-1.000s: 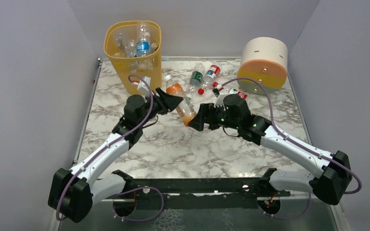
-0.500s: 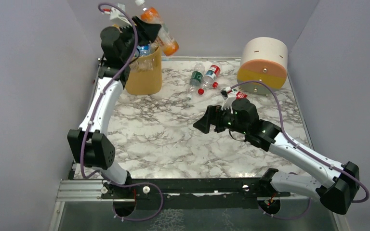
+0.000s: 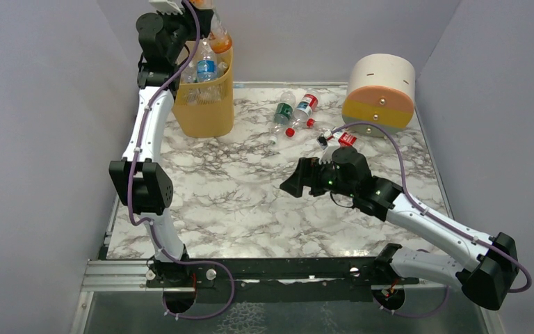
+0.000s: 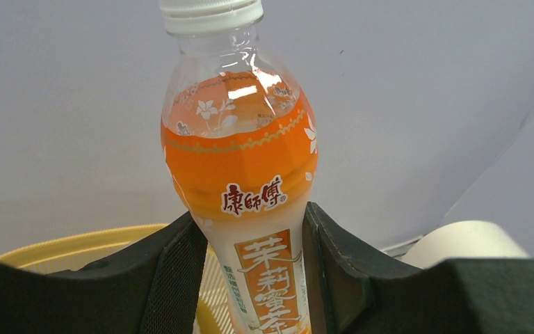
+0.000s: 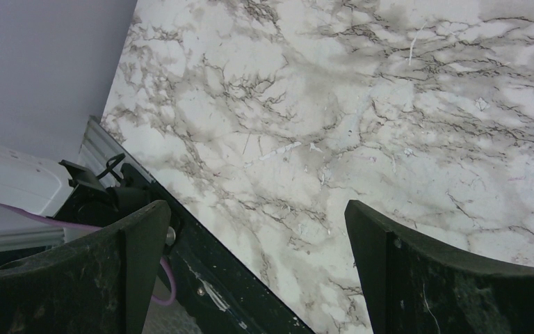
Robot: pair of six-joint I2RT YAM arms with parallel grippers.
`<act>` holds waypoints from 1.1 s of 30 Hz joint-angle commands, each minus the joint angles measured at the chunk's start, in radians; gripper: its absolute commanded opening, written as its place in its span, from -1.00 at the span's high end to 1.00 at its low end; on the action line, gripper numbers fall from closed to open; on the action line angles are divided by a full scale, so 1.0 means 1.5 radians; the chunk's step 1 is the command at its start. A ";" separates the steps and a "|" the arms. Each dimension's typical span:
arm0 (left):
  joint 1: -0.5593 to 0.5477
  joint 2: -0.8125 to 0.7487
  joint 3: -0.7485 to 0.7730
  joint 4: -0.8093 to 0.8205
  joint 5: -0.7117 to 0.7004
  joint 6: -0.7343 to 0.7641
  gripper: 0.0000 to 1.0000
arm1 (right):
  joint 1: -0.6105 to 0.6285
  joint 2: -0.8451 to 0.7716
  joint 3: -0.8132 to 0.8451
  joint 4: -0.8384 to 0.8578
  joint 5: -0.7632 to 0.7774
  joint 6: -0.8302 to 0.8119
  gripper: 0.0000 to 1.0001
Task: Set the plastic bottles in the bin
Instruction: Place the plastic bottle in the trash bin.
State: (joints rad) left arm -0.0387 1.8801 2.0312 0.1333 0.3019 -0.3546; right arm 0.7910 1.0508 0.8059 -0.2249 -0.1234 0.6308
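Grey-veined marble covers the table (image 3: 250, 209), which is walled in by plain pale panels. At its far left corner stands the bin (image 3: 208, 111), yellow-orange and perforated, already holding several plastic bottles. One with a blue label (image 3: 206, 67) stands upright among them.

The left arm reaches high above the bin. The left gripper (image 4: 250, 240) is clamped on an orange tea bottle (image 4: 240, 160), with its dark fingers (image 4: 174, 264) pressing the narrow waist from either side. In the wrist view this bottle points cap-up, its white cap at the top edge, and the bin's yellow rim shows below and behind it. From above, it hangs over the far right part of that rim.

The right gripper (image 5: 257, 216) hovers over bare marble near the table's middle, fingers spread wide with nothing between them.

Loose bottles lie on the far side, between the bin and a round drum (image 3: 381, 87) — a green-labelled bottle (image 3: 283, 111) and a red-labelled bottle (image 3: 306, 104) just beside it. A small red item (image 3: 348, 139) lies nearer the right arm — too small to identify.
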 commanded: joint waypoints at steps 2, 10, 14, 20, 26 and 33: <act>0.000 0.008 -0.038 0.018 -0.061 0.114 -0.06 | 0.003 -0.020 0.013 0.004 -0.008 -0.007 -0.99; -0.003 0.051 0.001 -0.080 -0.030 0.174 -0.07 | 0.003 -0.028 -0.006 0.009 -0.013 0.000 -0.99; -0.009 0.086 0.042 -0.145 -0.013 0.210 -0.14 | 0.003 -0.023 -0.004 0.010 -0.017 0.000 -0.99; -0.009 0.101 0.054 -0.206 -0.013 0.232 -0.22 | 0.003 -0.019 -0.004 0.011 -0.019 0.002 -0.99; -0.009 0.088 -0.002 -0.191 -0.027 0.238 -0.59 | 0.003 -0.020 -0.012 0.016 -0.023 0.006 -0.99; -0.009 0.095 0.016 -0.217 -0.021 0.220 -0.78 | 0.003 -0.023 -0.017 0.019 -0.024 0.008 -0.99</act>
State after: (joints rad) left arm -0.0589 2.0293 2.0373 -0.1669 0.2787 -0.0185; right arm 0.7910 1.0203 0.7921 -0.2249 -0.1440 0.6338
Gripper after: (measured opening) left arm 0.858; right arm 0.994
